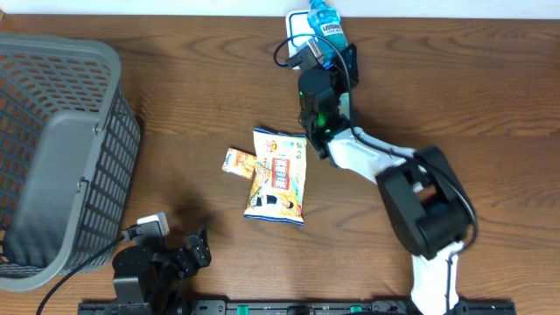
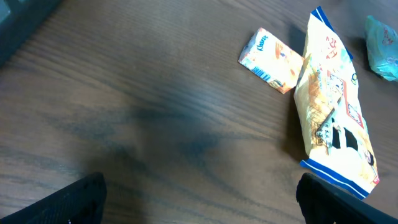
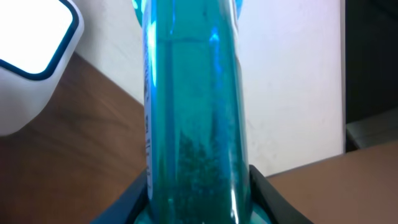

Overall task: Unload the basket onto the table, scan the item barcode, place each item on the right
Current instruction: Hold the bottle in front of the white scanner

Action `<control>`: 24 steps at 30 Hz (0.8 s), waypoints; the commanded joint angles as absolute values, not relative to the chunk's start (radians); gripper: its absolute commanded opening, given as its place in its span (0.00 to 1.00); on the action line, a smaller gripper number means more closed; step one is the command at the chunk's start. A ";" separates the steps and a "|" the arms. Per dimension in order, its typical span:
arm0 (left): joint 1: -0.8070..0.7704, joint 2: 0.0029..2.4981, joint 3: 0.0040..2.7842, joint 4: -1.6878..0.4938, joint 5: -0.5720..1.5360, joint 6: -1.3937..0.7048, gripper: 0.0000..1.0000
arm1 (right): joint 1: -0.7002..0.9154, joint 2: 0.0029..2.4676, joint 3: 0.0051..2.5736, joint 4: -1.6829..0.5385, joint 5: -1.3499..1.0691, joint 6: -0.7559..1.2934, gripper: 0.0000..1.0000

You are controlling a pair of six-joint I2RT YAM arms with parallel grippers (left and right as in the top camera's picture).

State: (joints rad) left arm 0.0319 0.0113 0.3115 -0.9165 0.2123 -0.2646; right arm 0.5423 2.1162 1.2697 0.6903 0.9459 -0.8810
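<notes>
Basket point(image 1: 96, 175) far left; packet point(image 1: 238, 162) just left of bag point(image 1: 278, 175) (mid-table); bottle point(image 1: 330, 22) behind

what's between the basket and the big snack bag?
Only the small orange packet, lying against the snack bag's left edge. The rest of the stretch toward the basket is bare wood. The overhead view shows it.

bottle point(image 3: 193, 93): translucent blue, white label | at far edge of table point(image 1: 455, 79) | just beside white blue-rimmed scanner point(image 3: 28, 62)

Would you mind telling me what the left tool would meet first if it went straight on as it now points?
Probably the bare table, as the left tool tilts down toward it; the small packet lies beyond, to the right. Depth is unclear.
</notes>
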 commanded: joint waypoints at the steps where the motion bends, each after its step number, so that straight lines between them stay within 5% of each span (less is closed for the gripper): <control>1: 0.035 0.010 0.307 -0.920 0.224 -0.255 0.98 | 0.535 2.185 1.363 0.767 0.978 -0.982 0.01; 24: 0.035 0.010 0.307 -0.920 0.224 -0.255 0.98 | 0.509 2.429 1.610 0.804 0.998 -1.126 0.01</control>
